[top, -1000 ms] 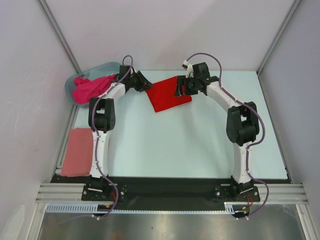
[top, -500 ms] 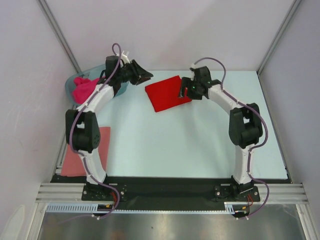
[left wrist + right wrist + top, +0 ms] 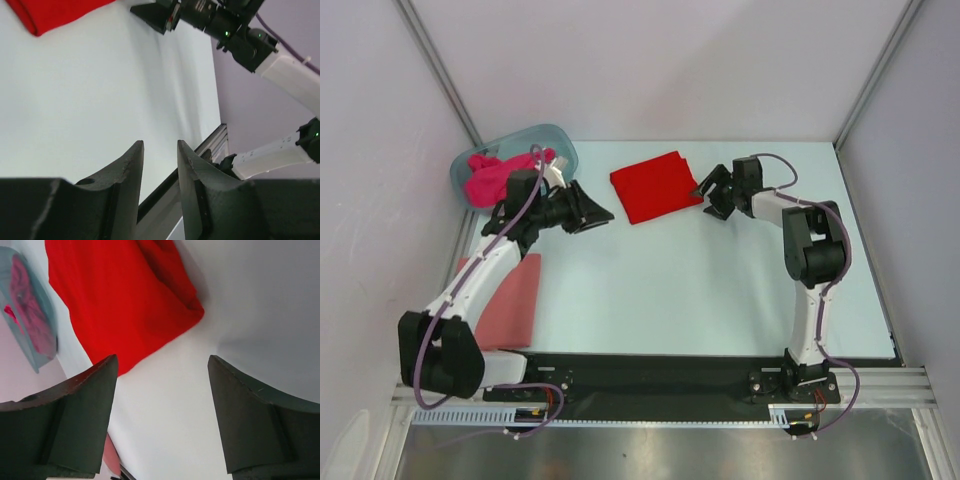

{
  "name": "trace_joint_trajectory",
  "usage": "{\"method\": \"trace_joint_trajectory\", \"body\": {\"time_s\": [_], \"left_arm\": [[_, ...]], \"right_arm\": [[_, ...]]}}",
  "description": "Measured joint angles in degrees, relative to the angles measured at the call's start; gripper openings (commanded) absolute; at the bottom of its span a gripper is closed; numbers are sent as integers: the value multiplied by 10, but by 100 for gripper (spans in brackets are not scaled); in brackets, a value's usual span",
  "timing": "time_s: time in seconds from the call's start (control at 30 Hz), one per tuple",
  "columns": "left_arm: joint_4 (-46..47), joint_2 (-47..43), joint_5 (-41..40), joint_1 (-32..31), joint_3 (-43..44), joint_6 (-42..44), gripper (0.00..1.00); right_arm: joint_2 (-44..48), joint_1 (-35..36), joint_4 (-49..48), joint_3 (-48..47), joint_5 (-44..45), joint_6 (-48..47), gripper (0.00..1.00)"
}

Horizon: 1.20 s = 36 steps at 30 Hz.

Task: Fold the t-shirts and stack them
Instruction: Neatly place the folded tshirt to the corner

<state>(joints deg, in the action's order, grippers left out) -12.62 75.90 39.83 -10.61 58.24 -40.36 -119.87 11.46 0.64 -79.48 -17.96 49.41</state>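
The pale worktop (image 3: 720, 290) fills the middle of the overhead view, with grey walls on three sides. Two white-and-black arms reach out from its near edge. The left arm (image 3: 485, 268) slants up the left side, and the right arm (image 3: 812, 250) rises and bends inward toward the far middle.

A dusty salmon-pink t-shirt (image 3: 518, 305) lies folded flat at the near left edge, partly under the left arm. A bright red t-shirt (image 3: 655, 187) lies folded into a rough square at the far middle of the worktop, tilted slightly.

A translucent blue-grey tub (image 3: 558, 145) sits in the far left corner. It holds one thing, a hot magenta-pink t-shirt (image 3: 485, 182), bunched and unfolded, heaped toward the tub's left end.

The left jaws sit between the tub and the red shirt, apart from both. The wrist view shows only a narrow gap between them, with nothing in it and bare worktop beyond. The right jaws are just beside the red shirt's right edge, spread wide and released, with nothing gripped.
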Motion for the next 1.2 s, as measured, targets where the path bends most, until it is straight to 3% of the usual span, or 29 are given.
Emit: {"method": "trace_joint_trajectory", "body": {"time_s": [0.23, 0.33, 0.37, 0.43, 0.57, 0.8, 1.07, 1.2], "left_arm": [[-45, -41, -14, 0, -36, 34, 39], [-47, -39, -20, 0, -36, 34, 38], [-47, -38, -21, 0, -36, 34, 39], [-47, -32, -22, 0, -35, 34, 38], [-48, -16, -23, 0, -29, 34, 39], [-50, 22, -32, 0, 6, 44, 44], [-51, 116, -50, -1, 37, 67, 46], [-51, 200, -72, -17, 83, 80, 38]], "right_arm": [[-52, 2, -51, -27, 5, 69, 66], [-64, 2, -56, -40, 15, 87, 57], [-70, 2, -55, -46, 19, 89, 46], [-83, 2, -47, -62, 25, 94, 35], [-94, 2, -28, -71, 25, 97, 0], [18, 4, -3, 71, 18, 70, 0], [179, -37, 74, 244, -36, -58, 0], [220, -65, 87, 302, -61, -100, 0]]}}
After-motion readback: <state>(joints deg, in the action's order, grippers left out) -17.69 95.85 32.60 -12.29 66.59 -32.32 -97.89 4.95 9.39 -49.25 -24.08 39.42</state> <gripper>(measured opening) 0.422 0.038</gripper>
